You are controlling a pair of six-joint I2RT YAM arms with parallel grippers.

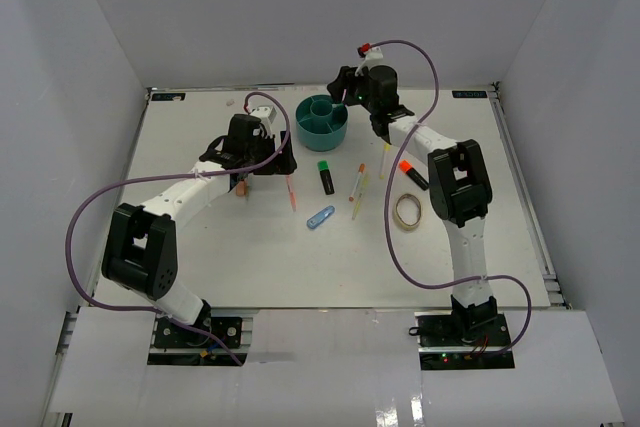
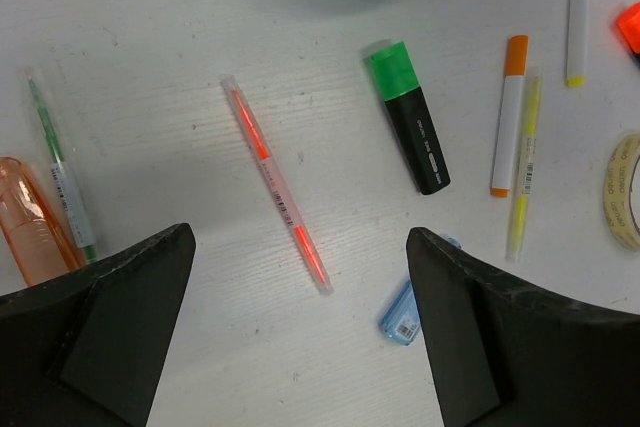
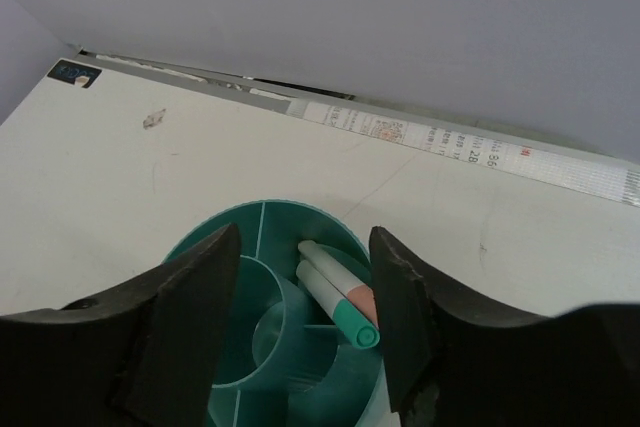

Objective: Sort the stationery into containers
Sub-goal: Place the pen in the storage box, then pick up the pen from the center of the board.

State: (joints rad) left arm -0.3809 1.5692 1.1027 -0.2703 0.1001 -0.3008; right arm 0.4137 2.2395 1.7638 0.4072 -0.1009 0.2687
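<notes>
The teal organizer (image 1: 323, 120) stands at the back centre. My right gripper (image 1: 347, 97) hovers over its far rim, open and empty (image 3: 305, 237). Two grey pens (image 3: 335, 292), one green-capped and one pink-capped, lie in an outer compartment of the organizer (image 3: 262, 207). My left gripper (image 1: 265, 173) is open and empty (image 2: 300, 239) above a clear red pen (image 2: 275, 185). A salmon eraser (image 2: 30, 222) and a thin green pen (image 2: 60, 172) lie to its left. The green-capped highlighter (image 2: 412, 122) and the light-blue clip (image 2: 398, 314) lie to its right.
Right of centre lie an orange-and-white pen (image 2: 507, 117), a yellow pen (image 2: 522, 172), a yellow-capped pen (image 2: 577, 7), the orange-capped highlighter (image 1: 412, 174) and the beige tape ring (image 1: 407, 210). White walls enclose the table (image 1: 300, 267).
</notes>
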